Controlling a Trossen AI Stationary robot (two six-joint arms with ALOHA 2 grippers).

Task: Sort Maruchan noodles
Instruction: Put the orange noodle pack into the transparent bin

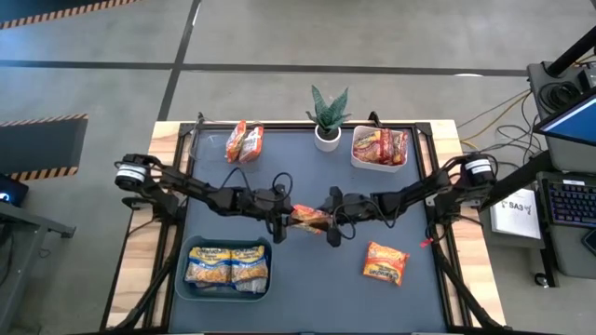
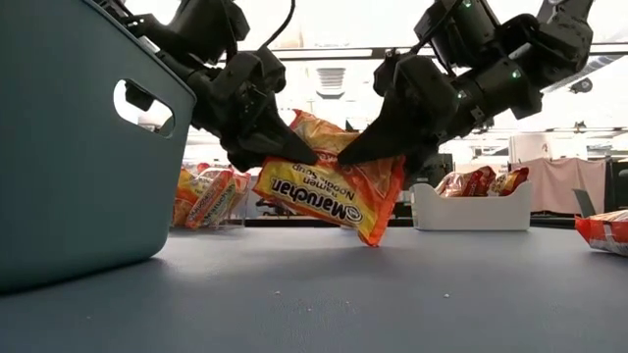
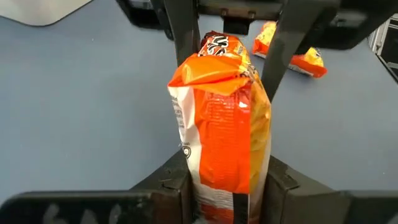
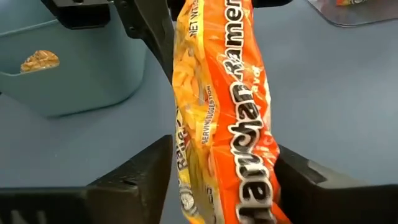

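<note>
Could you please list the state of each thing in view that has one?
Orange packet: lifted, held between both grippers.
Left gripper: shut on it.
Right gripper: around it, jaws parted.
Blue bin: holds yellow packets.
White tray: holds red packets.
Plant: upright.

Wooden table (image 1: 140, 270), dark blue-grey mat (image 1: 307, 288) covering most of it. Left gripper (image 1: 291, 220) and right gripper (image 1: 328, 221) meet over mid-mat. The held packet (image 1: 310, 219) hangs between them, low corner close to the mat; contact unclear.

- Front-left of the left gripper: teal bin (image 1: 228, 290), yellow-and-blue packets (image 1: 227, 264) inside.
- Back-left of it: two orange packets (image 1: 244, 142) in a clear plastic bin, overlapping.
- Behind the right gripper: potted plant (image 1: 328, 116); to its right, white tray (image 1: 355, 154) with red packets (image 1: 382, 146).
- Front-right of the right gripper: single orange packet (image 1: 386, 262), flat.
</note>
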